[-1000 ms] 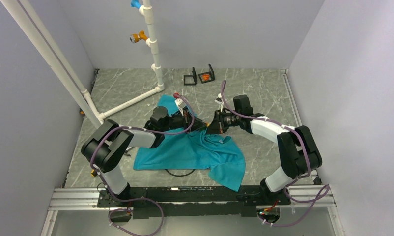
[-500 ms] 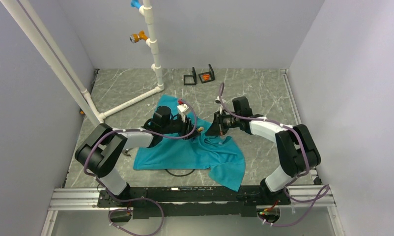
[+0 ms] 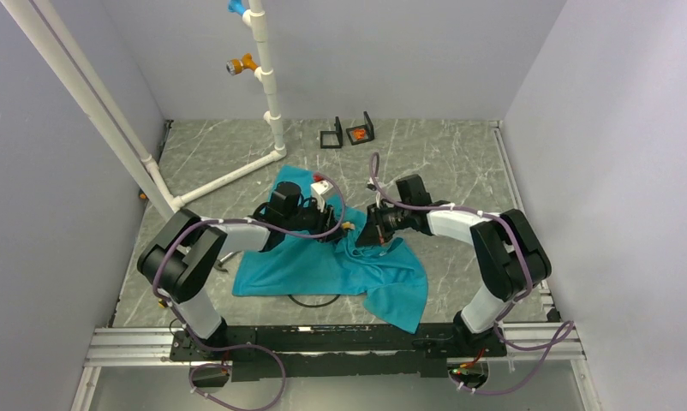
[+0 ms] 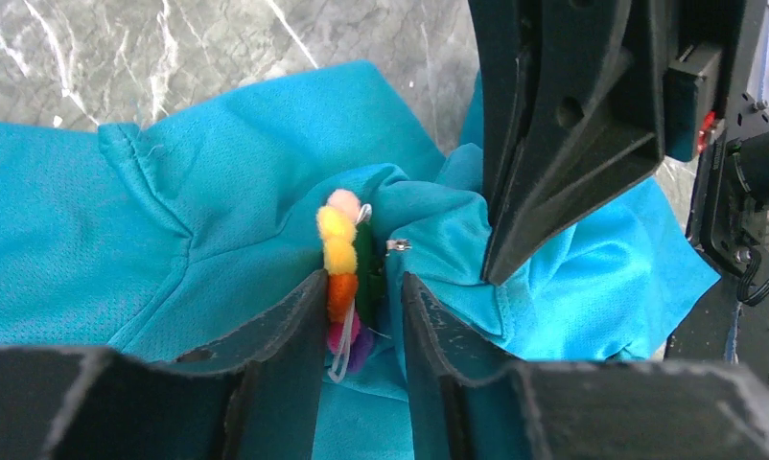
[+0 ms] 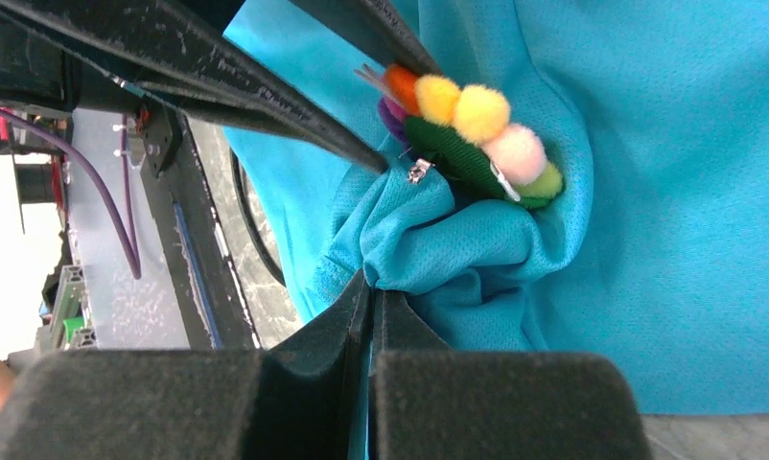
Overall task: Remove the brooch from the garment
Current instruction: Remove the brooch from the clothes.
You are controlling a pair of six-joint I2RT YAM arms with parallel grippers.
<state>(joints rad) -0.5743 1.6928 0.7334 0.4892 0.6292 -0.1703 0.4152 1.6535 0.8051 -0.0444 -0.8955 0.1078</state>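
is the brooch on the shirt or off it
On, it seems: the brooch has its metal pin in a fold of the garment; the left gripper is closing around it, the right gripper pinches cloth.

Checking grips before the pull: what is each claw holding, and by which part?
The left claw holds nothing yet, it is closing around the brooch's orange-and-purple end; the right claw is shut on a fold of the garment just beside it.

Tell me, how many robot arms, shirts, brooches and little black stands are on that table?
Robot arms: 2, the left arm and the right arm
Shirts: 1, the teal shirt
Brooches: 1, the brooch
Little black stands: 2
Total: 6
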